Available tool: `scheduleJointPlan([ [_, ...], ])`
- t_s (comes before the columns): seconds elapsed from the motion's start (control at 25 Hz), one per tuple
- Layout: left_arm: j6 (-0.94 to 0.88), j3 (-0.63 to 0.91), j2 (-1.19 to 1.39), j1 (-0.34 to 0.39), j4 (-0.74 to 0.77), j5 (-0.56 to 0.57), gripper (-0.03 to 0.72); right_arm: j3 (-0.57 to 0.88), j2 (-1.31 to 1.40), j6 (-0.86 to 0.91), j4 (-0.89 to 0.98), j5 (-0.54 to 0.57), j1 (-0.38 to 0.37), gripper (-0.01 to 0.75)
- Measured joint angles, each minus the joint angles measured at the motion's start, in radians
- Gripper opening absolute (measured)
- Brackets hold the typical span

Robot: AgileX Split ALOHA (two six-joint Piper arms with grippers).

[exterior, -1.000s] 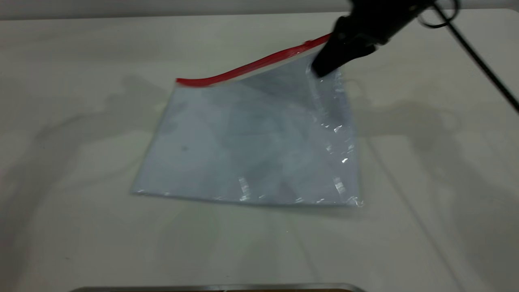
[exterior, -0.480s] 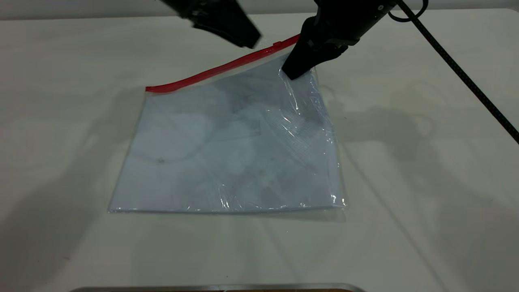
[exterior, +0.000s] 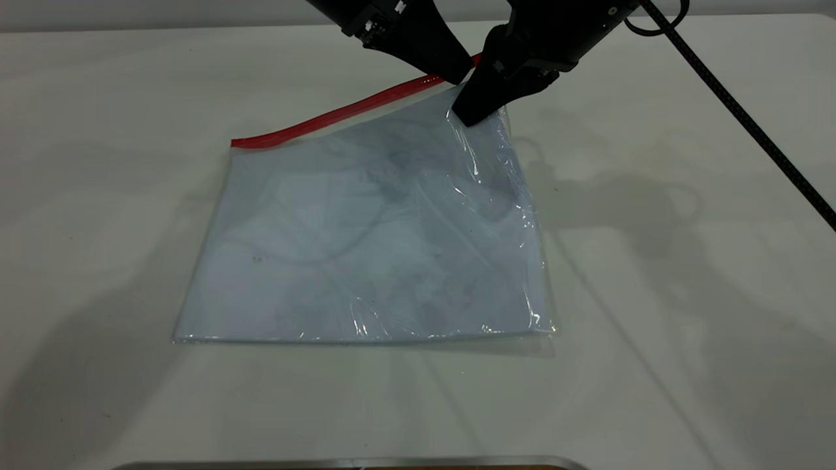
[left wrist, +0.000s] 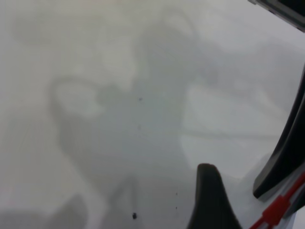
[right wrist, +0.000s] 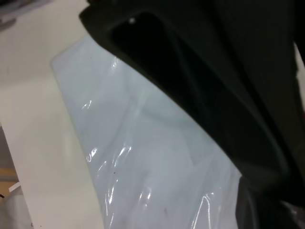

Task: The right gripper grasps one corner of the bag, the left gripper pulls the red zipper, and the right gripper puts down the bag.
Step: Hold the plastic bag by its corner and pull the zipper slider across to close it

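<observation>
The bag (exterior: 372, 241), a clear pouch with white sheets inside, lies on the white table, its far right corner lifted a little. My right gripper (exterior: 471, 112) is shut on that corner. The red zipper (exterior: 339, 112) runs along the bag's far edge. My left gripper (exterior: 454, 70) hovers at the zipper's right end, close beside the right gripper. In the left wrist view its jaws (left wrist: 233, 183) stand apart, and the red slider tab (left wrist: 275, 213) shows beside one finger, not pinched. The bag's crinkled plastic (right wrist: 143, 157) fills the right wrist view.
The right arm's thick black cable (exterior: 738, 111) slants across the table's far right. A metal edge (exterior: 346, 462) runs along the front of the table. Bare white table (exterior: 653, 326) surrounds the bag.
The left gripper came in from the far left and dropped to the zipper's right end. The right gripper shifted the held corner left, then stayed still.
</observation>
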Motion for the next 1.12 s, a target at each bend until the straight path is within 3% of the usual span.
scheduleJointPlan([
  [0.2, 0.001, -0.001, 0.001, -0.006, -0.001, 0.010, 0.445, 0.000, 0.000, 0.000, 0.009, 0.005, 0.000, 0.033],
  [0.6, 0.020, -0.002, 0.001, -0.006, -0.003, 0.031, 0.187, 0.000, 0.000, 0.000, 0.013, 0.005, -0.001, 0.033],
  [1.12, 0.020, -0.005, 0.001, -0.002, -0.005, 0.006, 0.167, 0.001, -0.024, 0.000, 0.015, 0.012, -0.039, 0.033],
])
